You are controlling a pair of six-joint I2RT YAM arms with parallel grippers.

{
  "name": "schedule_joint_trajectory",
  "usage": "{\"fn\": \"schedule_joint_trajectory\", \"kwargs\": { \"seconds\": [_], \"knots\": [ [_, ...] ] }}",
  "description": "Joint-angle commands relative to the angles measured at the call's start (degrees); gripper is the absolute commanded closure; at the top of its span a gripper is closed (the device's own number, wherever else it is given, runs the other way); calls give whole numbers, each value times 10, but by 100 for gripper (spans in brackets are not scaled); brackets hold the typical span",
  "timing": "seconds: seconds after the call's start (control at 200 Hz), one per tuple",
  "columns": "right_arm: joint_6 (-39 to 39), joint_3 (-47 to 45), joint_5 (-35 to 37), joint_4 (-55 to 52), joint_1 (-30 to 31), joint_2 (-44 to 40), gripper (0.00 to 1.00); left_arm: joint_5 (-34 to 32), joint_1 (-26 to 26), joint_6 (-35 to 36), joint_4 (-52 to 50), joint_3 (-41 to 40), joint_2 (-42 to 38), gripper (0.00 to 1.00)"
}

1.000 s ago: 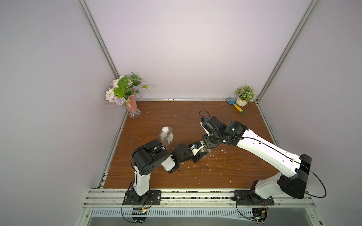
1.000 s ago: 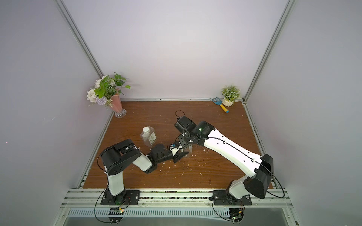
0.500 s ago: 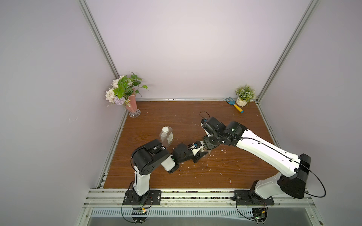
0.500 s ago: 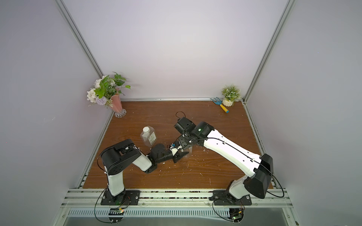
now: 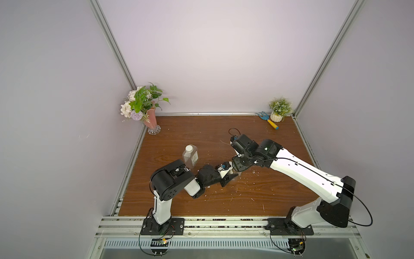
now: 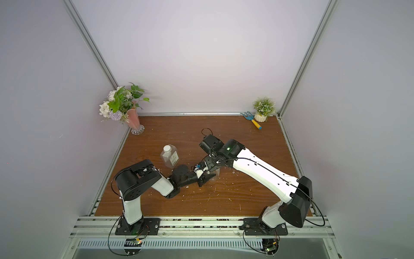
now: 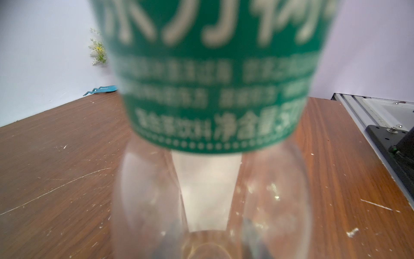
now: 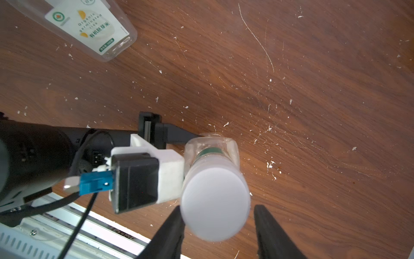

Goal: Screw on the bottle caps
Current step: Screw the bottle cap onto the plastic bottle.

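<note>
Bottle of clear round plastic with a green label is pinched upright on the scratched brown wooden surface by the left jaws. A white round screw cap is seen on its neck, flanked by the right jaws, which are spread with a gap showing on one side. A squarish clear white-labelled bottle, topped by a second white cap, is stood nearby.

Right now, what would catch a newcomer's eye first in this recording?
Mid-table, the left pincer grips the green-labelled round bottle upright, white cap on its neck, with the right pincer open either side of that cap. Just beyond the left arm, a capped squarish bottle stands free.
</note>
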Motion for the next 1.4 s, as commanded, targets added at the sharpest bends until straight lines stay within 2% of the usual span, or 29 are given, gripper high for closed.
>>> {"fn": "schedule_joint_trajectory", "kwargs": {
  "seconds": [0.0,0.29,0.49,0.645,0.741,0.906,1.066,1.396],
  "knots": [
    [2,4,4,-1,2,-18,44,2,5,3,-32,0,5,62],
    [-3,-3,-4,4,1,-31,30,2,5,4,-32,0,5,62],
    [-17,-15,-33,14,-1,-70,19,8,6,5,-37,2,5,62],
    [-52,-17,-72,31,-13,-109,16,20,6,1,-38,2,0,62],
    [-76,-37,-98,69,-18,-146,11,23,6,-4,-38,-1,-7,62],
    [-113,-89,-141,150,-41,-210,7,28,6,-7,-51,1,-25,62],
    [-149,-136,-173,195,-47,-237,5,30,6,-8,-66,-1,-49,62],
    [-212,-266,-240,412,-79,-293,4,32,6,-3,-89,14,-51,63]
  ]
}}
